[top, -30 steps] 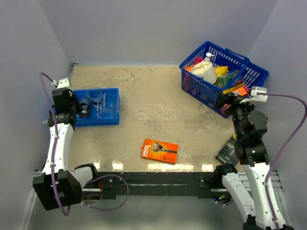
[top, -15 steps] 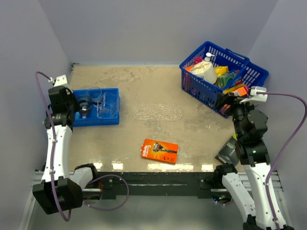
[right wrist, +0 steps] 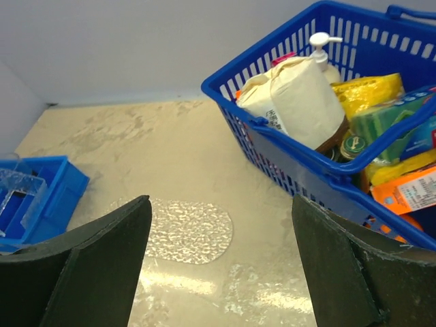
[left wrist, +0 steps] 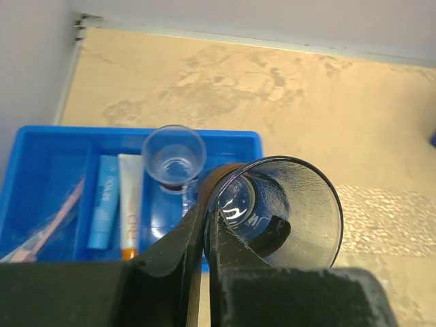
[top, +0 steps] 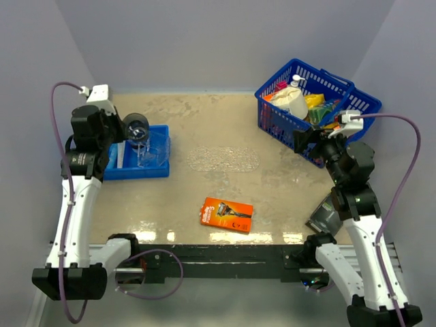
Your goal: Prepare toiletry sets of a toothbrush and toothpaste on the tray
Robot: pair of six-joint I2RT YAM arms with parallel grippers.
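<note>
Jaws pinched on the rim of a dark cup (left wrist: 300, 197), left gripper (left wrist: 202, 225) holds it over the blue bin (left wrist: 41, 150); right gripper (right wrist: 218, 266) gapes wide beside the basket (right wrist: 300, 157).

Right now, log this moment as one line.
left hand: shut on cup rim, over blue bin | right hand: open, empty, near blue basket | toothpaste: in blue bin

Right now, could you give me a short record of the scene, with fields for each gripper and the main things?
left gripper: shut on the dark cup at its rim, over the blue bin
right gripper: open, empty, near the blue basket
toothpaste: two tubes lying in the bin
razor pack: flat on the table, apart from both arms
</note>
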